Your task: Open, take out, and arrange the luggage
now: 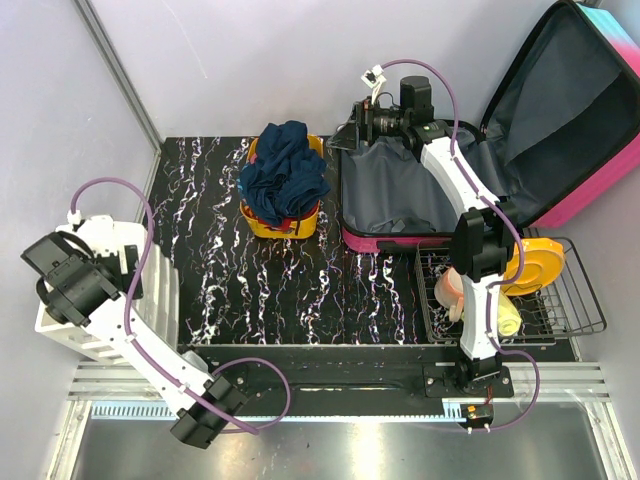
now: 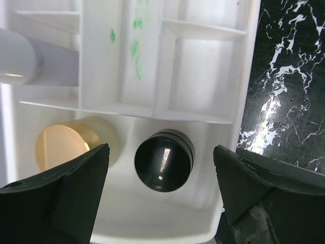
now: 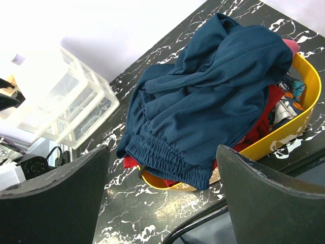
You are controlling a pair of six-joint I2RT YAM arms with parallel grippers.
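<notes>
Left gripper [image 2: 160,151], jaws wide over black round jar [image 2: 164,160] in white plastic organiser [image 2: 203,61], right gripper [image 3: 162,150] wide and empty above open pink hard-shell suitcase [image 1: 388,203] at black marble table's [image 1: 220,280] far right corner: arranging step, next likely lifting clear.

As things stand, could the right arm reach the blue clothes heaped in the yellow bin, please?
Probably yes. The right claw hangs open over the left edge of the luggage, facing the blue clothes atop the yellow bin right beside it, with nothing in between.
</notes>
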